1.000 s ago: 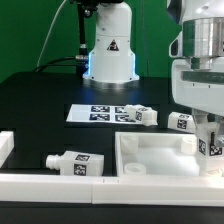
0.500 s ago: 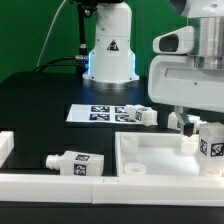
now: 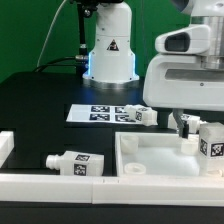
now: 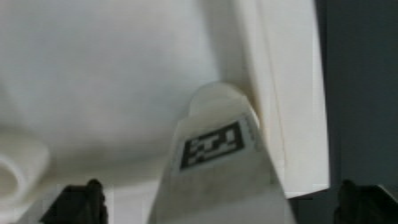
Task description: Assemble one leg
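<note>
While the jaws stand spread, with a dark fingertip [image 4: 79, 203] on either side of the leg [image 3: 212, 143] and a strip of white showing between each tip and the peg, nothing is pinched. That leg stands upright or nearly so inside the tray [image 3: 150, 150], at the tray's near corner on the exterior view's right, its tagged face toward the camera. In the wrist view its narrower end lies close against the tray's wall. The arm's white wrist [image 3: 190, 75] hangs above that corner. A second leg [image 3: 74, 162] lies on its side on the black bench [image 3: 40, 110], off the tray's side on the exterior view's left. A third leg [image 3: 137, 115] lies just behind the tray's far wall, beside the marker board [image 3: 98, 113].
</note>
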`<state>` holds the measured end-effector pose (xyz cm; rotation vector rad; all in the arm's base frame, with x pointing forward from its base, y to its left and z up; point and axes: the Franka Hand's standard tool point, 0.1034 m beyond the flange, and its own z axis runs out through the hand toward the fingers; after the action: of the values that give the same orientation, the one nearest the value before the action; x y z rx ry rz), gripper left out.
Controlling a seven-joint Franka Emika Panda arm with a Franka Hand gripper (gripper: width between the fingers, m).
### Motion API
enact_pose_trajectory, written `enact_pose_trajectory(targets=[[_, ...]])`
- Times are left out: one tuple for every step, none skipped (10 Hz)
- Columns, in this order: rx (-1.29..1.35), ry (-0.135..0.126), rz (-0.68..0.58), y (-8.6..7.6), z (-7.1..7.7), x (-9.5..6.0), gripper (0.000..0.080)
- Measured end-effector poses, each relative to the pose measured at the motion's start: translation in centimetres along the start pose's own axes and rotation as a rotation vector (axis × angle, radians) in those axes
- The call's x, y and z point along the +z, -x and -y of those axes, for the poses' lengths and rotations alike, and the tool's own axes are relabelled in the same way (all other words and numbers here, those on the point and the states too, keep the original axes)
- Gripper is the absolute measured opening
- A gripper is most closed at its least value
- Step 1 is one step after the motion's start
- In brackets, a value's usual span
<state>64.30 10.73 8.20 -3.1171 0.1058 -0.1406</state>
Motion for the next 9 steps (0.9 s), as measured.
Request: enact_pose_trajectory(targets=[[0.014, 0.001, 0.000, 0.09, -0.06, 0.10, 0.0622], [0.032, 0.001, 0.000, 0.09, -0.07, 0.10, 0.0622], [0.048, 0.001, 0.000, 0.09, -0.07, 0.11, 0.0445], [0.077, 0.001, 0.000, 0.09, -0.07, 0.11, 0.0308], [0.163, -0.002, 0.001, 0.10, -0.02, 0.12, 0.0287], [0.240, -0.001, 0.001, 0.11, -0.02, 0.13, 0.0287], [0.302, -0.001, 0.001, 0.11, -0.03, 0.13, 0.0287], [0.435, -0.004, 0.005, 0.10, -0.07, 0.19, 0.0287], [0.616, -0.003, 0.008, 0.12, -0.07, 0.25, 0.0287]])
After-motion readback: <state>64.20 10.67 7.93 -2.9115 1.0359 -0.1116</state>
